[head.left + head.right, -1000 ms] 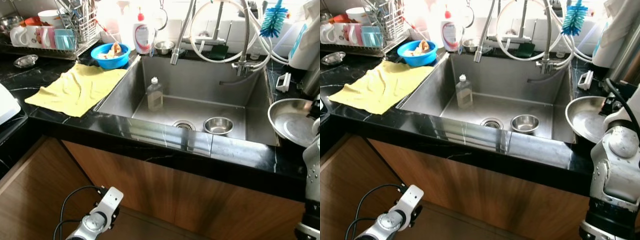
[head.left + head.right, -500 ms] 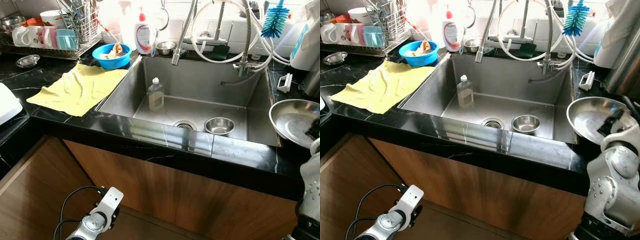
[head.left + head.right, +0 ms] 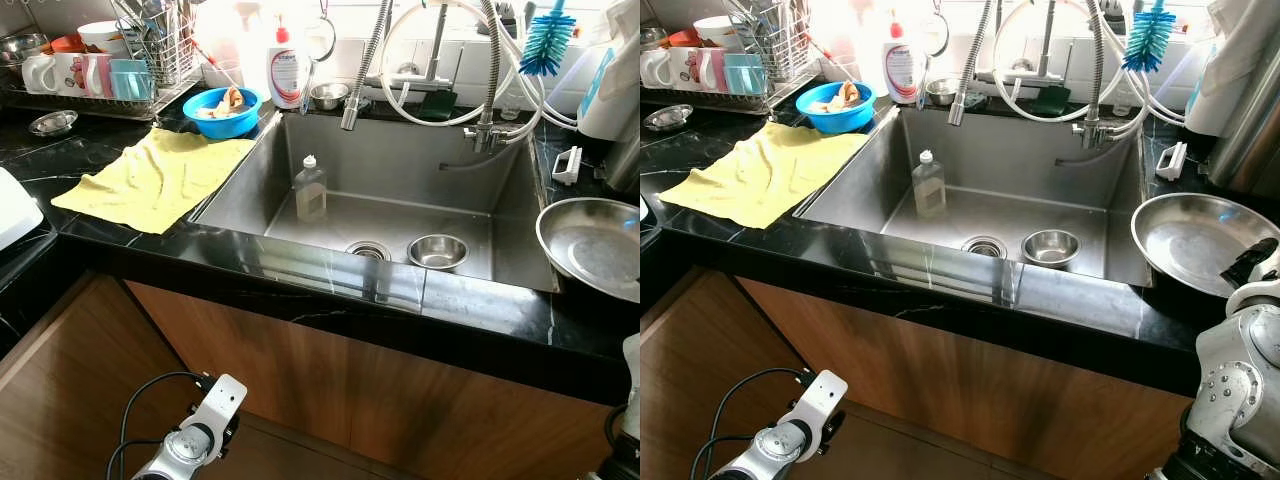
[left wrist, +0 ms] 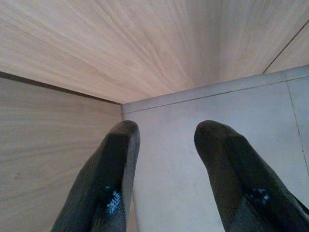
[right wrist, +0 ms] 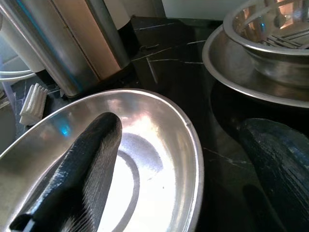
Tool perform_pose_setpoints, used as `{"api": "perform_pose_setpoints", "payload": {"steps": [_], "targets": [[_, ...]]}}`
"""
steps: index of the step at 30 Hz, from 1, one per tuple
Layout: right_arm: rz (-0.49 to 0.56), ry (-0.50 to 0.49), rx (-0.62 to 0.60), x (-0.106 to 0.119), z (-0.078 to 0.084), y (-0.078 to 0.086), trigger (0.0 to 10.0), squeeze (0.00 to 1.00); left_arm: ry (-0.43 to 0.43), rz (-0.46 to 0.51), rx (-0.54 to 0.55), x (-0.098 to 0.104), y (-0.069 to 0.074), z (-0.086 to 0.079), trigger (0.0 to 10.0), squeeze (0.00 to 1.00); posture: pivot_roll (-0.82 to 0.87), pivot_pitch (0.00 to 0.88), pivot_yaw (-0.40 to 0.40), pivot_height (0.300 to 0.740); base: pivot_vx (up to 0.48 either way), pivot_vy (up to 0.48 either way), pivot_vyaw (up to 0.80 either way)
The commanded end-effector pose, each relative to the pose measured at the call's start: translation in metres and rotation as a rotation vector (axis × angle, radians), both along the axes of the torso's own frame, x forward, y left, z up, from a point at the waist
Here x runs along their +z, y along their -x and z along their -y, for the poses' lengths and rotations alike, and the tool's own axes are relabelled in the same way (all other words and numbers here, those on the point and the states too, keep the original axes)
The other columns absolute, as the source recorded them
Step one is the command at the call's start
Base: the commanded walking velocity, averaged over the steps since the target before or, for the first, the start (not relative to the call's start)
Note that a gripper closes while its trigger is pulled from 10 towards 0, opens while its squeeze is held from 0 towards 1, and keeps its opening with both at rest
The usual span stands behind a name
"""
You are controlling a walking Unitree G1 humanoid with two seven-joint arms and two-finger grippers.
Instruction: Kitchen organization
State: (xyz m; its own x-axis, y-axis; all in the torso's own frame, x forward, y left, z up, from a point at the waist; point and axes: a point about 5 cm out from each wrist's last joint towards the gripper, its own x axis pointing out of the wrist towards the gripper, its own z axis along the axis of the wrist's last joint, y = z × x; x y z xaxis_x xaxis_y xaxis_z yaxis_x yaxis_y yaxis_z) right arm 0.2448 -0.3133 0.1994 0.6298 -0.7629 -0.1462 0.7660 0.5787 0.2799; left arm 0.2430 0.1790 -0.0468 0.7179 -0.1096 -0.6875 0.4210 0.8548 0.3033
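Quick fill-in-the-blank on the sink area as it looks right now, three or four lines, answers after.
1. The small steel bowl sits inside the ____.
2. The cloth spread on the counter is ____ in colour.
3. The right gripper has one finger over the inside of the steel ____.
4. The bottle in the sink stands ____.

Answers: sink; yellow; pan; upright
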Motion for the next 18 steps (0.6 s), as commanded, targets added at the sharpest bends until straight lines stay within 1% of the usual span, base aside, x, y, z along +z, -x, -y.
{"api": "perform_pose_setpoints", "payload": {"steps": [1,6,7,9,10,18], "targets": [[0.010,-0.016,0.003,0.001,0.001,0.001,10.0,0.00,-0.012,-0.015,0.000,-0.002,0.003,-0.005,10.0,0.00,-0.10,0.000,0.054,0.740,0.000,0.000,0.00],[0.002,-0.036,0.007,-0.003,0.000,-0.001,10.0,0.00,-0.012,-0.014,0.003,-0.002,0.003,-0.005,10.0,0.00,-0.09,0.000,0.054,0.740,0.000,0.000,0.00],[0.006,-0.070,0.023,-0.007,-0.002,-0.004,10.0,0.00,-0.013,-0.014,0.005,-0.002,0.003,-0.006,10.0,0.00,-0.09,0.000,0.055,0.740,0.000,0.000,0.00],[0.006,-0.076,0.027,-0.008,-0.002,-0.005,10.0,0.00,-0.014,-0.013,0.006,-0.002,0.003,-0.006,10.0,0.00,-0.09,0.000,0.055,0.740,0.000,0.000,0.00],[0.010,-0.105,0.036,-0.011,-0.004,-0.007,10.0,0.00,-0.014,-0.013,0.006,-0.001,0.003,-0.006,10.0,0.00,-0.09,0.000,0.055,0.740,0.000,0.000,0.00],[0.008,-0.113,0.045,-0.014,-0.006,-0.010,10.0,0.00,-0.015,-0.012,0.009,-0.001,0.003,-0.007,10.0,0.00,-0.09,0.000,0.053,0.740,0.000,0.000,0.00]]}}
